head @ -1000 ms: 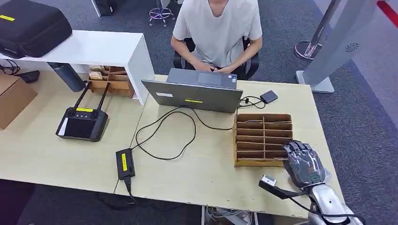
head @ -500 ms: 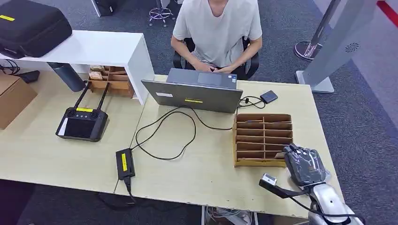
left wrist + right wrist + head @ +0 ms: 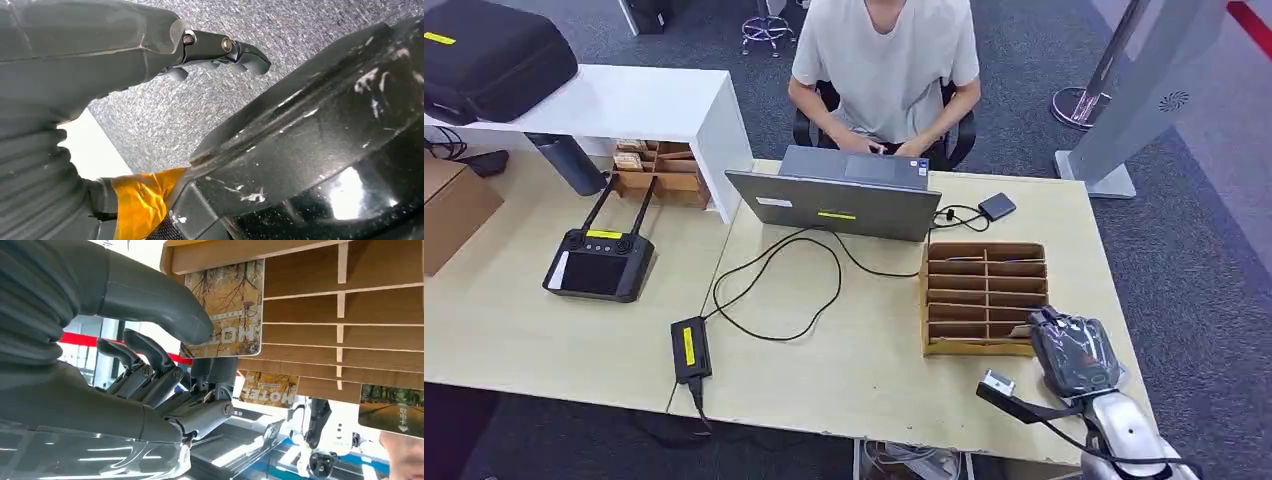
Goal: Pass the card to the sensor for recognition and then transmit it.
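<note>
Since 1 s ago your right robot hand (image 3: pixel 1074 352) has stayed at the wooden rack's (image 3: pixel 984 296) near-right corner, fingers as far open as before. Thumb and fingers now pinch a hotel card (image 3: pixel 227 310) at the rack's edge slot. Last 0.5 s: barely any shift.

My head view is bright and evenly lit from above, with soft, short shadows under the white shelf (image 3: pixel 624 105) and laptop (image 3: pixel 839 205). It stays fairly sharp, though lines bend slightly toward the edges. At my left wrist, glare spots sit on glossy black plastic, and the close parts blur. My right hand (image 3: pixel 165 385) looks soft and dim against a washed-out bright background.
</note>
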Controlling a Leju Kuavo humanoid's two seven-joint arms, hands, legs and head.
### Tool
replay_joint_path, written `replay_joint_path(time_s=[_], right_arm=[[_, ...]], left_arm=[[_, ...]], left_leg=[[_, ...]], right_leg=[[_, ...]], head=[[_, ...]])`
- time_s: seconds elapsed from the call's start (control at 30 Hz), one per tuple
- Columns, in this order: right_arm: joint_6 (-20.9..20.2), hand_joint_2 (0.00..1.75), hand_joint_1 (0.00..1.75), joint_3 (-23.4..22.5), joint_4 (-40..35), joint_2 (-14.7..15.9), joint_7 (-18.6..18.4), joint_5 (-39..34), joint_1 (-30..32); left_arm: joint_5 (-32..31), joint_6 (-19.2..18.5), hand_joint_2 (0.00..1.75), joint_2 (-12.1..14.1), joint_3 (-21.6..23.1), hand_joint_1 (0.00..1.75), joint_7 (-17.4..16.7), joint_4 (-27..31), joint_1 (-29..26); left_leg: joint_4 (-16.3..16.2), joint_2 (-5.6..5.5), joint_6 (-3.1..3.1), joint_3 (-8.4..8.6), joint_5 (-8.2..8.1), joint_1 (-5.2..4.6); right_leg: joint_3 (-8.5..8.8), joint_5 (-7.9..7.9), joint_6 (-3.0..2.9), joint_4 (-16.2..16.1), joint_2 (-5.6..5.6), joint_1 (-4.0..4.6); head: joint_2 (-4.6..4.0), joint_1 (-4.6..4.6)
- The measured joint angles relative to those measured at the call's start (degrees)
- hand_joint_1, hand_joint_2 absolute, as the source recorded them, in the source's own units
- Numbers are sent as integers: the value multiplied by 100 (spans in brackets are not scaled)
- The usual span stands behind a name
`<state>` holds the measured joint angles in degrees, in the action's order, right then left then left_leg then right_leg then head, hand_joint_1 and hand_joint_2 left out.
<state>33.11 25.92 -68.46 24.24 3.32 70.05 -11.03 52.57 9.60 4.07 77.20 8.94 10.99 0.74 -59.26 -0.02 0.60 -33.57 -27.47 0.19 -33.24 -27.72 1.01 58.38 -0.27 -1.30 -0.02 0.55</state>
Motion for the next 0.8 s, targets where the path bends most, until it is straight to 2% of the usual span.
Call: replay_joint_path(time_s=[0.17, 0.43, 0.57, 0.8], right_arm=[[44, 175, 175, -96, -149, 0, -20, 90, -130], [-136, 175, 175, -230, -551, 74, -59, 83, -935], [-319, 175, 175, -238, -690, 148, -59, 44, -1515], [-682, 175, 175, -168, -653, 269, -57, -48, -2901]], left_arm=[[-114, 55, 175, 7, 0, 0, -15, 0, 2], [-238, 44, 175, 15, 0, 0, -39, 0, 17], [-315, 24, 175, 17, 2, 0, -42, 0, 27], [-435, -59, 175, 31, 7, 0, -42, 2, 49]], left_leg=[[0, 3, 0, -1, 0, -1], [-1, 5, 2, 1, 5, -2], [-2, 6, 3, 0, 6, -2], [-3, 4, 3, 1, 8, -1]], right_leg=[[0, 1, -1, 2, 4, -1], [0, 8, -1, 3, 8, -2], [-1, 9, -1, 3, 8, -3], [-1, 10, -1, 4, 7, -1]], head=[[0, 0], [0, 2], [0, 0], [0, 0]])
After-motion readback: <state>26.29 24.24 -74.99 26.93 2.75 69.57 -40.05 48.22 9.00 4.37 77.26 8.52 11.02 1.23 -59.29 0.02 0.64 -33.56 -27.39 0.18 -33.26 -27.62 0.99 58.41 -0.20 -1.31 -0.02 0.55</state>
